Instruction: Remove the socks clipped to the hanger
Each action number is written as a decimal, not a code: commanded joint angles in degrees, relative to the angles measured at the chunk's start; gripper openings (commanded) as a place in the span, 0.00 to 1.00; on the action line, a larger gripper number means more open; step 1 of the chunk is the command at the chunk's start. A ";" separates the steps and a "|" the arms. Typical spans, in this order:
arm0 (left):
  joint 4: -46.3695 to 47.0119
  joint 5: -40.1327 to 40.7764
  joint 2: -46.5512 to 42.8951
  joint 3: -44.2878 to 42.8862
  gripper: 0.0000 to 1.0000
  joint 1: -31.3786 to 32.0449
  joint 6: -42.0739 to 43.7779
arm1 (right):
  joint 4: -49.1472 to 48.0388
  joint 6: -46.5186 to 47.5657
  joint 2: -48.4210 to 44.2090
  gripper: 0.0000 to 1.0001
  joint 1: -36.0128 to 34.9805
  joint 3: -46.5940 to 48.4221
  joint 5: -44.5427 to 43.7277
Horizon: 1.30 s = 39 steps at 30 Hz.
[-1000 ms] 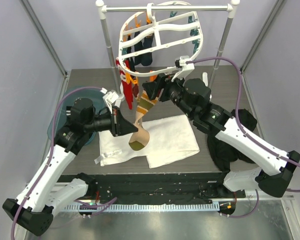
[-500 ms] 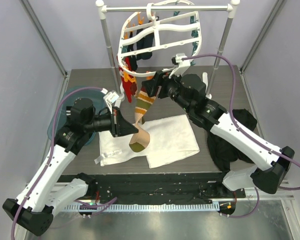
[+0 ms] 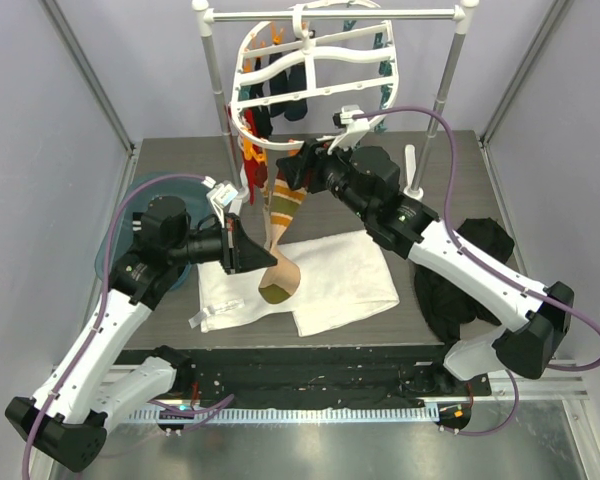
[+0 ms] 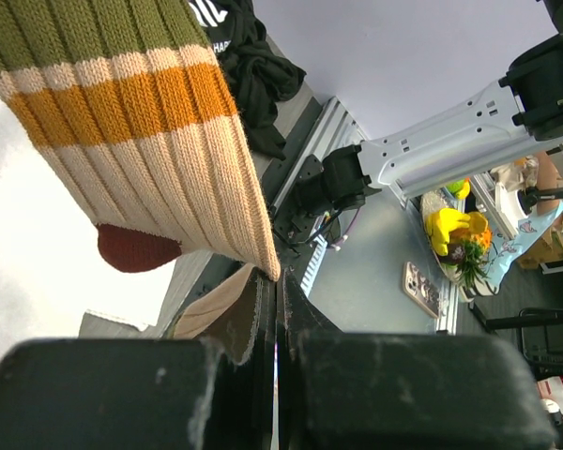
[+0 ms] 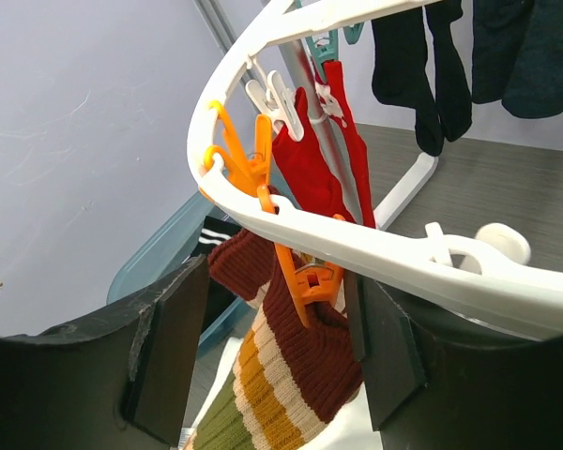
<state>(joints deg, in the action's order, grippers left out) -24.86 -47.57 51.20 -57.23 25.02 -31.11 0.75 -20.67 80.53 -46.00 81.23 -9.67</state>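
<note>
Because the hanger [image 3: 242, 95] swings loose from its hook on the rail [image 3: 330, 16], it will tip with any tug. The striped sock [image 3: 286, 205] hanging from its near rim looks light, soft and stretchy. The left gripper [image 3: 250, 252] is clamped on the sock's middle, so the place to work is probably the orange clip [image 5: 305, 279] on the cuff, flanked by the right gripper's [image 5: 272, 356] parted fingers.

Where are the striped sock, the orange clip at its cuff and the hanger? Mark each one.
striped sock [image 5: 296, 375]: right wrist view, on its maroon cuff.
orange clip [image 5: 300, 286]: right wrist view, on its body just below the rim.
hanger [image 5: 403, 255]: right wrist view, on the white rim.
</note>
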 commanded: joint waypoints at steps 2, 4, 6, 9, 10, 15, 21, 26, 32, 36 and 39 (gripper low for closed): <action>2.45 -1.82 -0.14 -1.92 0.00 0.12 -0.88 | -4.54 -0.25 0.15 0.66 0.21 2.26 0.61; 2.71 -1.74 -0.22 -1.83 0.00 0.12 -1.05 | -4.71 -0.78 0.15 0.68 0.12 1.91 0.44; 2.98 -1.91 -0.22 -1.83 0.00 0.12 -1.23 | -4.80 -0.78 0.24 0.69 0.12 1.74 -0.78; 3.33 -2.00 0.04 -1.74 0.00 0.03 -1.67 | -5.32 -0.52 0.59 0.68 0.12 1.91 -1.23; 3.59 -2.09 -0.05 -1.74 0.00 0.12 -1.76 | -5.50 -0.43 0.59 0.67 0.12 2.00 -1.14; 3.59 -1.83 -0.13 -1.65 0.00 0.12 -1.76 | -6.12 -0.34 0.42 0.40 0.12 1.83 -3.15; 3.42 1.60 -0.84 -1.13 0.00 0.12 -1.76 | -6.38 0.36 -0.55 0.06 0.21 0.77 -4.13; 3.24 4.06 -0.05 -0.86 0.00 0.03 -1.84 | -7.08 0.63 -1.43 0.01 0.12 -0.02 -4.39; -0.97 16.41 -0.40 -2.09 0.00 0.12 0.08 | -6.99 0.28 -2.66 0.01 0.12 -0.99 -4.92; -12.79 38.93 1.61 -8.13 0.00 0.12 3.43 | -7.26 1.15 -3.63 0.13 0.21 -2.82 -7.89; -20.55 53.92 4.60 -13.23 0.00 0.03 5.27 | -7.26 1.59 -4.41 0.30 0.56 -3.97 -9.40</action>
<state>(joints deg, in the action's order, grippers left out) -34.81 -19.49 53.30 -62.96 25.19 -29.63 -3.16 -20.01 79.22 -45.95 78.22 -15.09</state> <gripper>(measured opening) 0.013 0.265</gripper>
